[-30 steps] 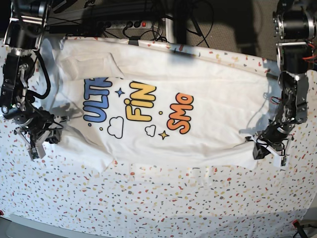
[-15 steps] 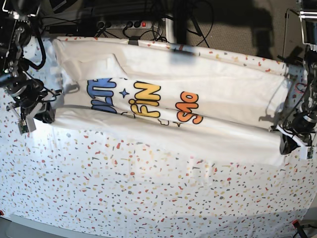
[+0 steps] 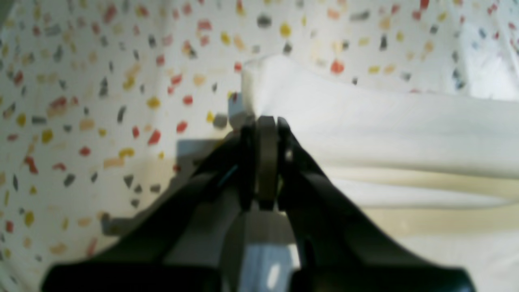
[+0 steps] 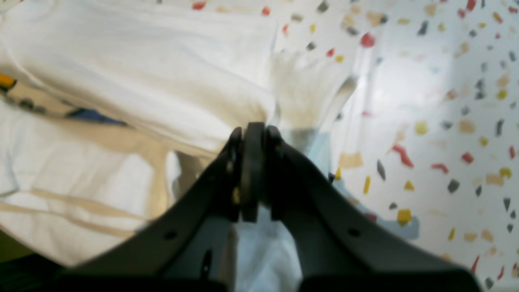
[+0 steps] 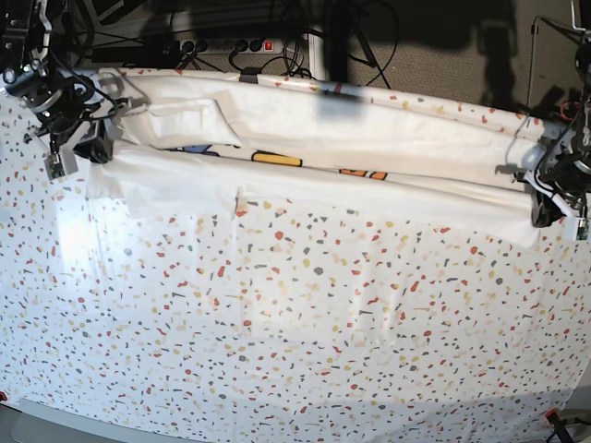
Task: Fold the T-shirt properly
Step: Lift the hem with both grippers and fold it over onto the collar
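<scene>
The white T-shirt lies across the far part of the table, its near half folded up over the front. Only slivers of the print show under the folded edge. My left gripper is at the right end of that edge, shut on a corner of the shirt; in the left wrist view the gripper has its jaws closed on the cloth. My right gripper is at the left end, and in the right wrist view the gripper is shut on the shirt.
The white table covering with coloured flecks spans the near half of the table. A power strip and cables lie behind the table's far edge.
Both grippers have carried the shirt's near edge away towards the far side. The cloth now covers most of the print, which was in full view a second ago.
</scene>
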Available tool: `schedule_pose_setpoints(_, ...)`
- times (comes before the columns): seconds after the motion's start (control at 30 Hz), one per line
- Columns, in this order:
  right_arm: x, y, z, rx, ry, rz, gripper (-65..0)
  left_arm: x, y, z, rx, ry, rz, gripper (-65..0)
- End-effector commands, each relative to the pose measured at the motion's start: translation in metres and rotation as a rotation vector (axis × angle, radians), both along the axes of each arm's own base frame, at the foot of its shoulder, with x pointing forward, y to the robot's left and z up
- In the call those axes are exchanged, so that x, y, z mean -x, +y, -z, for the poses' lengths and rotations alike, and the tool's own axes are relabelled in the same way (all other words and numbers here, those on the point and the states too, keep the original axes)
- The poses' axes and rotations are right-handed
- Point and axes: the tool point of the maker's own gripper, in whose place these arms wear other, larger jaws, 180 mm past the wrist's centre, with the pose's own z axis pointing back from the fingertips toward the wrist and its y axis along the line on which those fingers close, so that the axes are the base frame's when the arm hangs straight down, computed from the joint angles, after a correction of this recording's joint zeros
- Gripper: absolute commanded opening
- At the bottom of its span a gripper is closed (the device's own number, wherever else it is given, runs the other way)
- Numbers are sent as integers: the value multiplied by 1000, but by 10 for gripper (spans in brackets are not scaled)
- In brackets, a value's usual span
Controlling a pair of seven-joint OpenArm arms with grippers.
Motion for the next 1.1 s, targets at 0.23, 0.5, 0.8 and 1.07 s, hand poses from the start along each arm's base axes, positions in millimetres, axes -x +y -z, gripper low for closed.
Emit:
schedule_pose_setpoints(0.23, 4, -5, -1, 24, 27, -1, -650, 12, 8, 2, -35, 8, 3, -650)
schedule_pose_setpoints(0.5, 15, -8, 11, 42, 118, 8, -347, 11, 14, 2, -105, 12, 17, -357)
schedule_pose_setpoints(0.8, 14, -6, 9, 8, 109, 17, -305, 10, 19, -5, -57, 16, 5, -354)
schedule_pose_setpoints(1.07, 11, 2, 5, -58, 92, 21, -305, 14, 18, 18, 121, 73, 35, -354)
